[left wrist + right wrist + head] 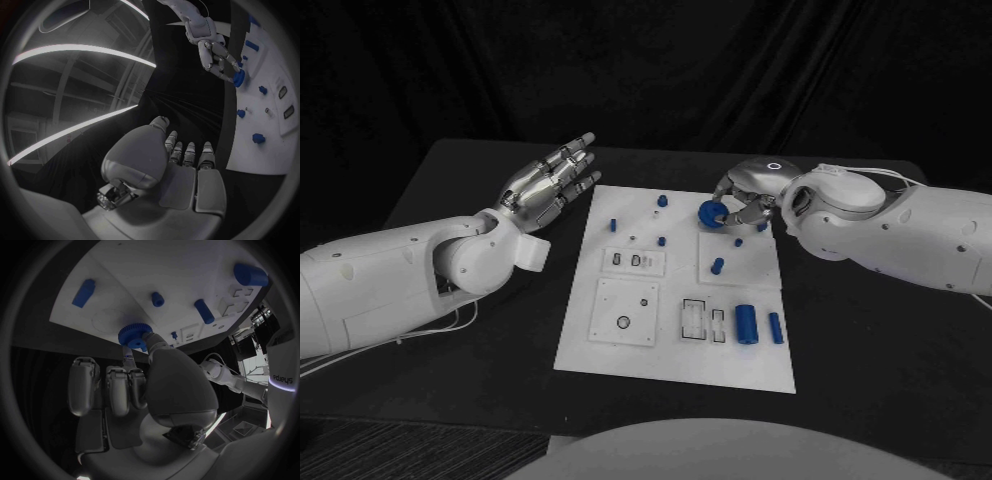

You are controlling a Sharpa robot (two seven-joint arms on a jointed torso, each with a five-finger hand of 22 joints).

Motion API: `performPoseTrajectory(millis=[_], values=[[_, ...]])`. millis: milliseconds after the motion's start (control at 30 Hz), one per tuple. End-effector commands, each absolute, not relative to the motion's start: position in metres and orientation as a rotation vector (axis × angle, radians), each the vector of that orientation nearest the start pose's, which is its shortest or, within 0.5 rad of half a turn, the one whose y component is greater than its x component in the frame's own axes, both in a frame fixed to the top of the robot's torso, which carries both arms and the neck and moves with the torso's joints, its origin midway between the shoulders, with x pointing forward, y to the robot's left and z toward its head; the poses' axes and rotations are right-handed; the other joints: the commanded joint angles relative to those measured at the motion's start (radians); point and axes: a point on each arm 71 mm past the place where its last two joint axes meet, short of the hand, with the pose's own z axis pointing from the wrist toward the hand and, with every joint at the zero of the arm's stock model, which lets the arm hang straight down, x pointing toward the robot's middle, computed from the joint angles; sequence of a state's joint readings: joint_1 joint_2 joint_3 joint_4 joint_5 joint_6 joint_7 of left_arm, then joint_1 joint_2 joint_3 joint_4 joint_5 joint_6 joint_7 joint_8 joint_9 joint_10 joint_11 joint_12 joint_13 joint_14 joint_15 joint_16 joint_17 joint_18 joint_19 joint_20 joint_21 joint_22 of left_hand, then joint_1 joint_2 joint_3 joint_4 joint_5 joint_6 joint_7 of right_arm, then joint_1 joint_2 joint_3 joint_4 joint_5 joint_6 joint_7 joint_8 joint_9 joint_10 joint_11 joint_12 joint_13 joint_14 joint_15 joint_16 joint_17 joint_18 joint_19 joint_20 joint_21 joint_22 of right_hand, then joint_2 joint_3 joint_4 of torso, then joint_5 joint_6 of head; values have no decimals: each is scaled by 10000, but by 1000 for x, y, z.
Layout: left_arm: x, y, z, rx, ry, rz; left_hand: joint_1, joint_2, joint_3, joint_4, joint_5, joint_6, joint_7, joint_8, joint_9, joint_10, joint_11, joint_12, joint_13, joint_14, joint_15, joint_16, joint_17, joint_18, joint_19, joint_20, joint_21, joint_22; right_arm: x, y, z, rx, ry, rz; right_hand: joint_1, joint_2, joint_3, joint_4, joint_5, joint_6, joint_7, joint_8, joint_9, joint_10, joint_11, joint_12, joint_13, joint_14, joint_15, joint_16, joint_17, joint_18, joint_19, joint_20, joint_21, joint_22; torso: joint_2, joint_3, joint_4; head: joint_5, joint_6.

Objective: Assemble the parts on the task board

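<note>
Now | right hand [740,205] pinches blue gear [713,213] (over task board [589,330]) | left hand [548,187] bare

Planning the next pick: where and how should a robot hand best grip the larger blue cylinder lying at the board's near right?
Probably across its middle, from above: the larger blue cylinder lies flat on the task board, its long sides exposed, though a smaller cylinder lies close beside it.

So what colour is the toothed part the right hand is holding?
Blue. The gear in the right hand shows best in the right wrist view.
</note>
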State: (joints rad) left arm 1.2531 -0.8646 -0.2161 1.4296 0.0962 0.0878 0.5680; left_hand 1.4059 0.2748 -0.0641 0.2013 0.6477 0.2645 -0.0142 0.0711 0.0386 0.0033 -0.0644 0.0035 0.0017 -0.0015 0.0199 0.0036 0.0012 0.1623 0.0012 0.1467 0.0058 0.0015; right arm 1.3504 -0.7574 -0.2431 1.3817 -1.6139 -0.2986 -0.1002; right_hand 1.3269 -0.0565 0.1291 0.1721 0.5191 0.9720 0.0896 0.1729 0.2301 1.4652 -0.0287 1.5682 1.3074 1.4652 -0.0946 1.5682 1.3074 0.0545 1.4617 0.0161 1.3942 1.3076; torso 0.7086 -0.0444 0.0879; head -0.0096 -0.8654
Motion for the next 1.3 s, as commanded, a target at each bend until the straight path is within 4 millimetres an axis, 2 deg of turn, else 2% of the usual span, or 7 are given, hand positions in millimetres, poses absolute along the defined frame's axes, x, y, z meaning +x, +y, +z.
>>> performPoseTrajectory(millis=[33,333,500,733,867,1300], values=[[483,234,-206,-10768,14573,-18781,53,68,81,-10,57,30,44,47,8,-33,68,-35,-17,15,73,-36,-12,163,-12,65,-58,-15,509,-193,-184,-4447,16289,4542,-125,13,21,113,14,630,-481,466,869,1056,41,26,2634,1056,-27,26,2634,-123,153,-11,63,1840,-4,-4,29,-29,-4],[484,233,-206,-10772,14620,-18783,52,69,102,-18,59,28,46,49,8,-33,68,-35,-17,15,77,-36,-12,163,-12,75,-58,-15,510,-177,-182,-4677,16262,4737,-180,-1,43,155,-73,658,-461,436,880,1056,68,26,2634,1056,-5,26,2634,-136,184,8,115,1872,-3,-3,7,-33,10],[484,232,-207,-10765,14659,-18811,51,69,112,-22,59,26,46,51,8,-33,68,-35,-17,15,79,-36,-12,164,-12,79,-58,-15,514,-164,-182,-4840,16184,4850,-192,-3,49,165,-103,661,-452,426,881,1056,74,26,2634,1056,-2,26,2634,-142,198,12,140,1886,-2,9,16,-108,0],[485,228,-207,-10743,14727,-18893,46,69,147,-33,60,20,47,54,7,-33,70,-35,-17,15,99,-36,-12,164,-12,92,-58,-15,523,-145,-183,-5094,16178,4883,-183,-11,89,160,-197,642,-430,372,878,1056,93,26,2634,1056,12,26,2634,-152,223,25,183,1912,2,13,22,-126,15],[485,228,-207,-10738,14740,-18902,46,69,147,-33,60,20,47,54,7,-33,70,-35,-17,15,99,-36,-12,164,-12,92,-58,-15,529,-138,-185,-5197,16202,4841,-188,-10,109,165,-236,617,-414,334,871,1056,106,26,2634,1056,20,26,2634,-152,224,32,183,1916,2,10,-7,-94,4],[486,224,-207,-10706,14795,-18982,44,68,166,-40,60,15,47,55,6,-33,70,-35,-17,15,108,-36,-12,165,-12,99,-58,-15,537,-115,-190,-5375,16297,5005,-186,-22,166,160,-349,537,-376,216,847,1056,138,26,2634,1056,42,26,2634,-150,221,54,174,1925,21,17,60,-147,-2]])
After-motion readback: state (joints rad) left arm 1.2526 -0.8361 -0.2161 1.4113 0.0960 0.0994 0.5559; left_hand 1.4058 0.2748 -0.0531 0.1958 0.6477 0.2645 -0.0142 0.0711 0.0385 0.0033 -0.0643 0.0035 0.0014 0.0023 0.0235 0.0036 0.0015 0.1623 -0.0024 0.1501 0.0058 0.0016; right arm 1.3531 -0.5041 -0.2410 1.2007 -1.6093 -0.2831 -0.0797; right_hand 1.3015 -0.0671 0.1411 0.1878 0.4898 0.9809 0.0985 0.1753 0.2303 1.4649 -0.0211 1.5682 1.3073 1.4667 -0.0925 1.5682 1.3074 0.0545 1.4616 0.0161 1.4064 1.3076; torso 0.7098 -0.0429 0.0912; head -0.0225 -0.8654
